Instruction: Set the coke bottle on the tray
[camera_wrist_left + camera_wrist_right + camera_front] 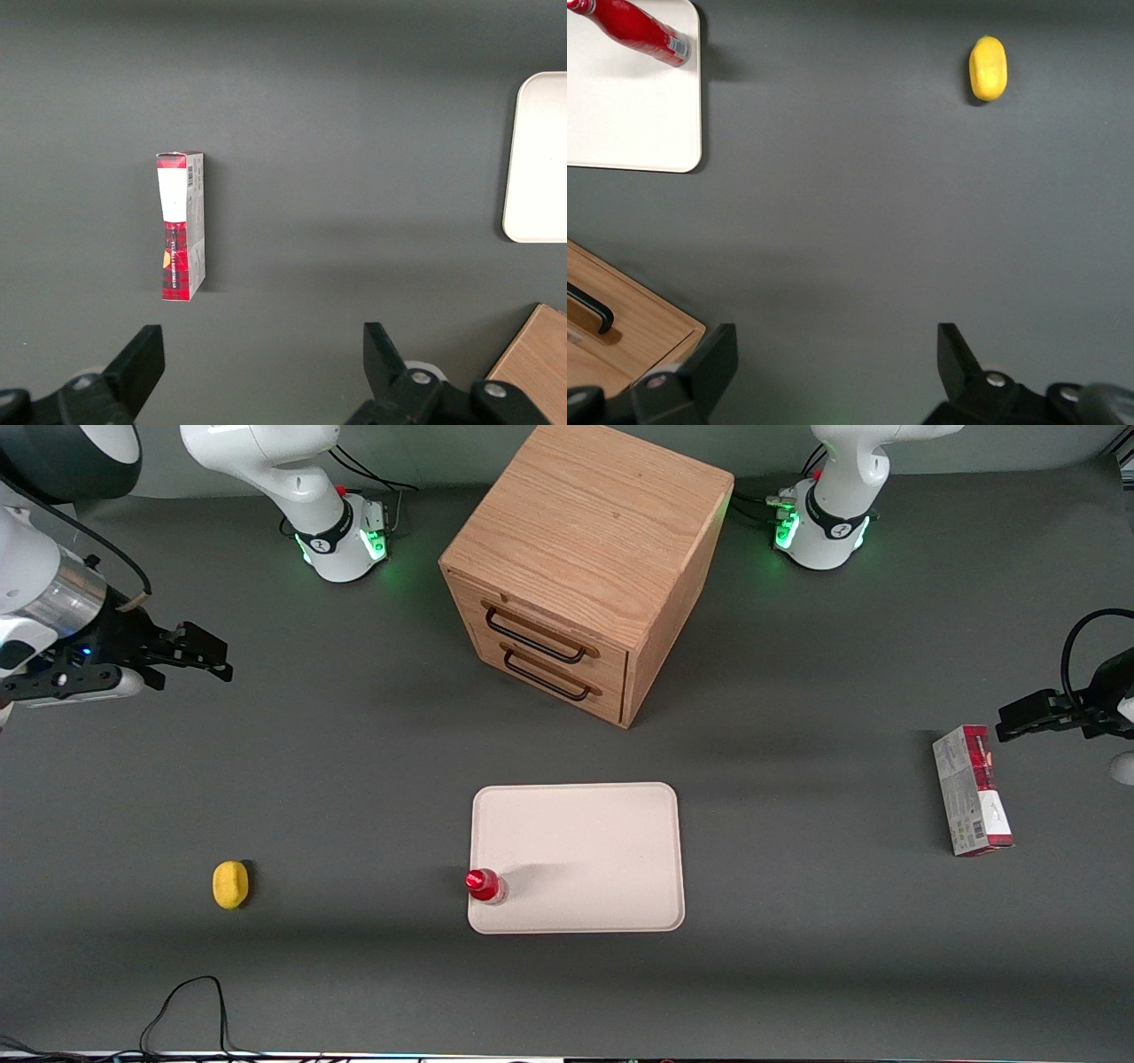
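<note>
The gripper (208,657) hangs above the grey desk (354,779) at the working arm's end, well apart from every object. Its two black fingers (709,367) are spread wide with nothing between them, and only bare desk surface lies beneath them in the right wrist view.

The coke bottle (485,887) stands upright on the tray (585,850), well away from the gripper, toward the middle of the desk and nearer to the front camera than the gripper is. It sits just inside the tray's corner, on the edge that faces the working arm's end and close to the rim nearest the front camera. From the right wrist view the coke bottle (633,28) shows its red body and a small barcode patch near the base, resting on the cream tray (629,124) at its rounded corner.

A yellow lemon (230,884) lies on the desk nearer to the front camera than the gripper, and closer to the gripper than the tray is; it is well apart from the bottle. A wooden drawer cabinet (585,567) with two black handles stands farther from the front camera than the tray, near the middle of the desk. A red-and-white carton (972,790) stands on its long narrow side toward the parked arm's end, the object farthest from the gripper.
</note>
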`<state>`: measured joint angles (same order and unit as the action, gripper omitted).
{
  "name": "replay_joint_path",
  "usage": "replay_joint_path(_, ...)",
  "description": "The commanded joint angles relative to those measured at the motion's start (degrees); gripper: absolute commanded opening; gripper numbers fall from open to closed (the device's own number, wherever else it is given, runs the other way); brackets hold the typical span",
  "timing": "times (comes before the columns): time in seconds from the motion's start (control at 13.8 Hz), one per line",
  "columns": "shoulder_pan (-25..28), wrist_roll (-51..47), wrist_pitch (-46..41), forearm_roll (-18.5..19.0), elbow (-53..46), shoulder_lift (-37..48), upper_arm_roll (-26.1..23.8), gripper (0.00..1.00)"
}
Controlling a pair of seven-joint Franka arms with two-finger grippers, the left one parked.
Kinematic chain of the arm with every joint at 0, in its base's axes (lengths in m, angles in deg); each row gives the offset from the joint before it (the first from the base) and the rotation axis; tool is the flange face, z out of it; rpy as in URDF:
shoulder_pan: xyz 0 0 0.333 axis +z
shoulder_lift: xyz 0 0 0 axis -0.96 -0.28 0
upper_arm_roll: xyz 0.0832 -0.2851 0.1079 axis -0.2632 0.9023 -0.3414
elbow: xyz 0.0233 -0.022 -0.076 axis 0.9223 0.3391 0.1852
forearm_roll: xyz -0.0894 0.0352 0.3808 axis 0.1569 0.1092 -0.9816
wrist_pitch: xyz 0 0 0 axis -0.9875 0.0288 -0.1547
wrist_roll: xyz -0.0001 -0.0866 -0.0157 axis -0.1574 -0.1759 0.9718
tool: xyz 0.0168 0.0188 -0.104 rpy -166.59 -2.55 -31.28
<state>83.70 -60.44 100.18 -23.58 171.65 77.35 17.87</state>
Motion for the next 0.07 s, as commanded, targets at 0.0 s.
replay_joint_path(0.0,-0.73,1.43,-1.66,-0.93,-1.65,-0.2,-0.18,1.0)
